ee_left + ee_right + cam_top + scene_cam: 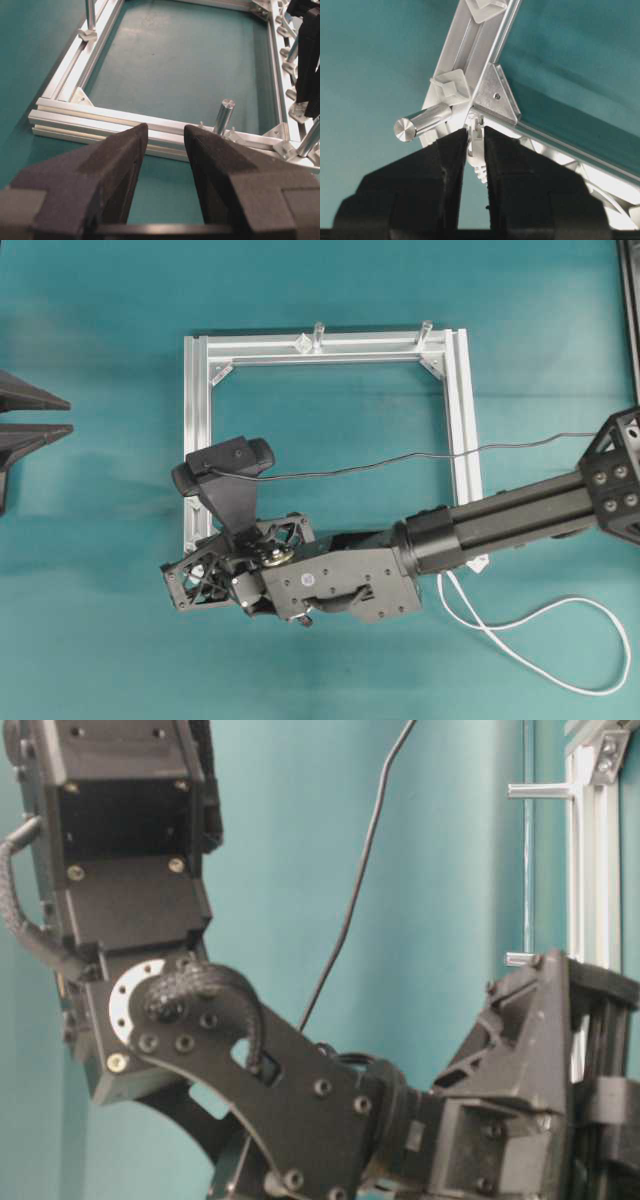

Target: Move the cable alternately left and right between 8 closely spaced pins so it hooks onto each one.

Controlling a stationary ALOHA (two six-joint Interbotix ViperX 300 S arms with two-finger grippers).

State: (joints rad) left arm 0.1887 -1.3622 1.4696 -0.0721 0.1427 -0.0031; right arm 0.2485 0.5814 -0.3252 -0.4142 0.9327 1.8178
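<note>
Right gripper [472, 150] clamped on whitish ribbed plug [476, 145] of cable [530, 635] — positioned at frame [465, 410] corner, beside cylindrical post [422, 122]. Cable looped on teal table [100, 660] lower right of frame in overhead view. Left gripper [165, 150] open, holding nothing — short of near rail. Pins [290, 50] along one rail.

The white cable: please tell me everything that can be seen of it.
The white cable is a thin, limp cord lying slack on the teal table. In the overhead view it curves in one wide loop at the lower right, beside the aluminium frame, and runs under the right arm. In the right wrist view, the right claw is shut on its small whitish ribbed plug at the frame's corner.
</note>
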